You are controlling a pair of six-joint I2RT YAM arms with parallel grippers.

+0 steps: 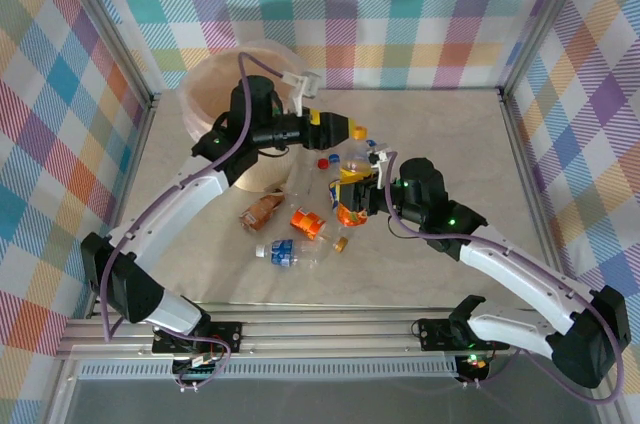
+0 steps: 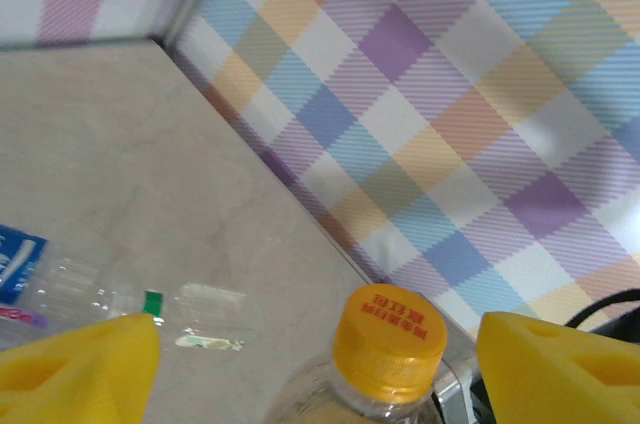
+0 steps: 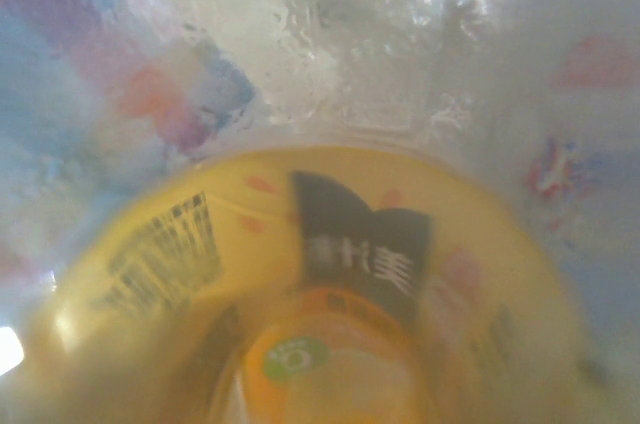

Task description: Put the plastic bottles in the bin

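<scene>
Two grippers meet mid-frame: left gripper (image 1: 343, 129) stands wide astride an orange-capped bottle (image 2: 389, 330), right gripper (image 1: 370, 194) is clamped on the same yellow-labelled bottle (image 1: 348, 206); other plastic bottles (image 1: 308, 223) lie at centre, bin (image 1: 205, 84) upper left

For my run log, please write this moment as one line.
left gripper: open around orange-capped bottle, near bin | right gripper: shut on same yellow-label bottle | table: other bottles lying loose
</scene>
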